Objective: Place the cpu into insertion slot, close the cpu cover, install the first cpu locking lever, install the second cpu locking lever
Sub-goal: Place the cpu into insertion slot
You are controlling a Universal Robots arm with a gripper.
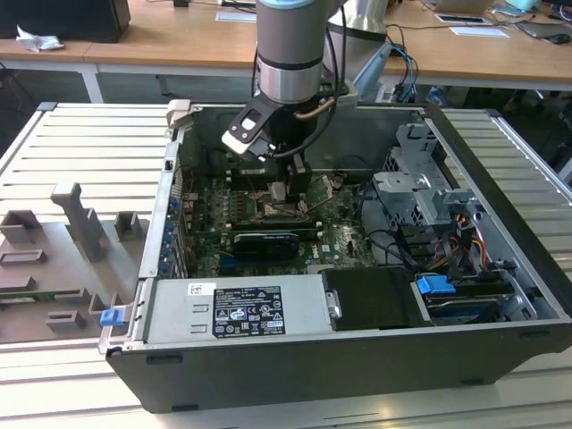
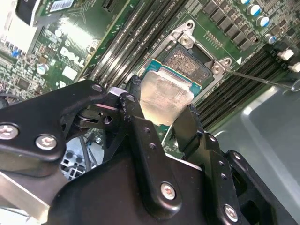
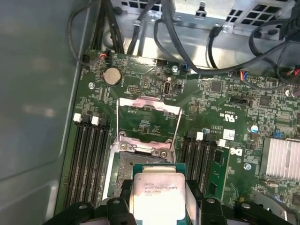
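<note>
My gripper [image 2: 161, 112] is shut on the cpu [image 2: 164, 93], its two black fingers [image 2: 135, 101] pressing on opposite edges of the chip. The silver-faced cpu [image 3: 157, 192] hangs just above the insertion slot [image 2: 190, 61], partly over it; whether it touches I cannot tell. The cpu cover [image 3: 149, 119] is swung open, a silver frame with green board showing through its window, hinged at the slot's edge. A thin wire locking lever [image 2: 255, 77] sticks out beside the slot. In the exterior view the gripper [image 1: 286, 189] reaches down into the computer case over the insertion slot [image 1: 288, 211].
Long black memory slots [image 3: 89, 159] flank the socket on both sides. A silver power supply [image 1: 237, 308], a drive cage [image 1: 420, 183] with cables and the case walls [image 1: 500, 170] close in the motherboard. A grey fixture tray [image 1: 63, 259] lies at the exterior view's left.
</note>
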